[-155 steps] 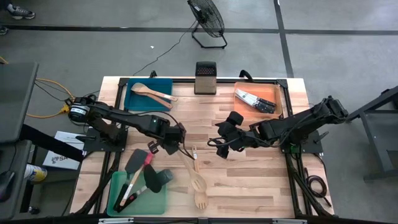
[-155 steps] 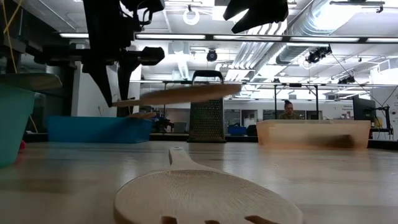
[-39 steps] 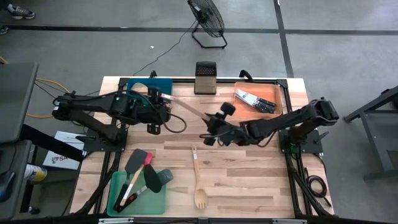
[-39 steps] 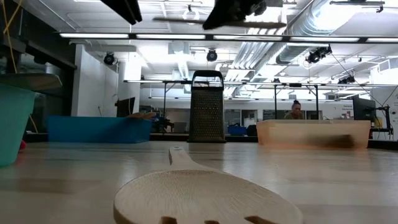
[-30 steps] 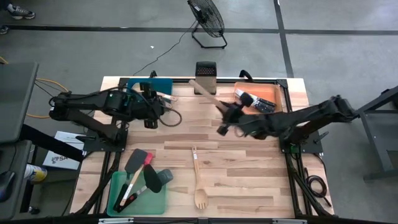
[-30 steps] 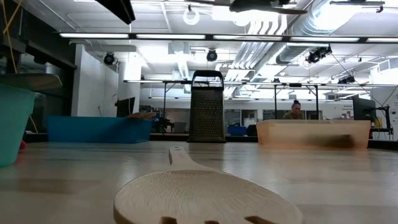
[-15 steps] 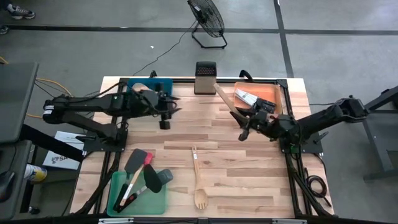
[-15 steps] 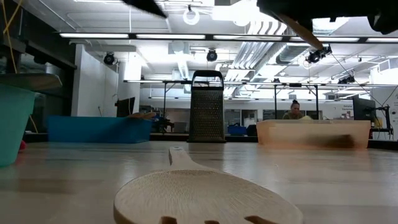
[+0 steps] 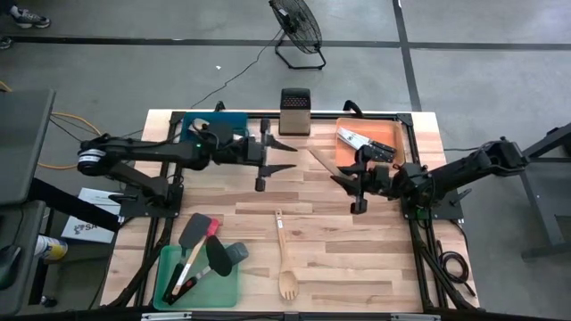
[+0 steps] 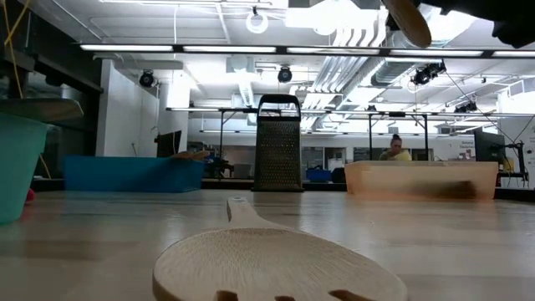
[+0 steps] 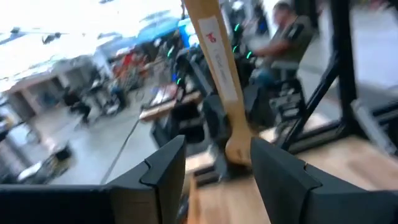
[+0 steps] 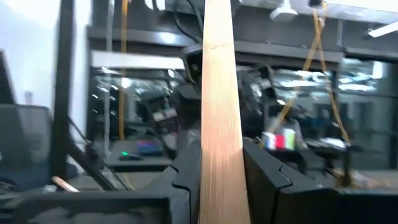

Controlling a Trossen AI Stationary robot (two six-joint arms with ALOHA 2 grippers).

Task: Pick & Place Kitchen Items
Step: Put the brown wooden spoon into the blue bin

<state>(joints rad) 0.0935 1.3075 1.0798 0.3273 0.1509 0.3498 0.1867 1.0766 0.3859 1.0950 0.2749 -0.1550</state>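
Observation:
My right gripper (image 9: 348, 178) is shut on a pale wooden utensil (image 9: 326, 162), high over the table's middle right. The utensil's free end (image 10: 410, 21) shows at the top of the low view. My left gripper (image 9: 284, 156) hangs open just left of that free end (image 11: 239, 149), its fingers pointing right and touching nothing. A wooden slotted spoon (image 9: 284, 254) lies flat on the table's near middle and fills the low view's front (image 10: 276, 267). My right gripper pinches the wooden utensil between its two fingers, at the stretch (image 12: 217, 140) nearest the table's right. The fingers come about level from the right, and the wood runs on forward between them. The utensil is lifted clear, its free end pointing far-left.
A blue tray (image 9: 227, 125) with a wooden spoon sits far left. An orange tray (image 9: 397, 152) with knives (image 9: 361, 140) sits far right, and a green tray (image 9: 227, 283) with black and red spatulas near left. An upright grater (image 9: 293, 111) stands at the far edge.
My right gripper has closed on the wooden utensil and moved a little toward the table's right edge. The utensil has swung so its free end points less toward the far edge. My left gripper has travelled toward the right, nearer that free end, staying open.

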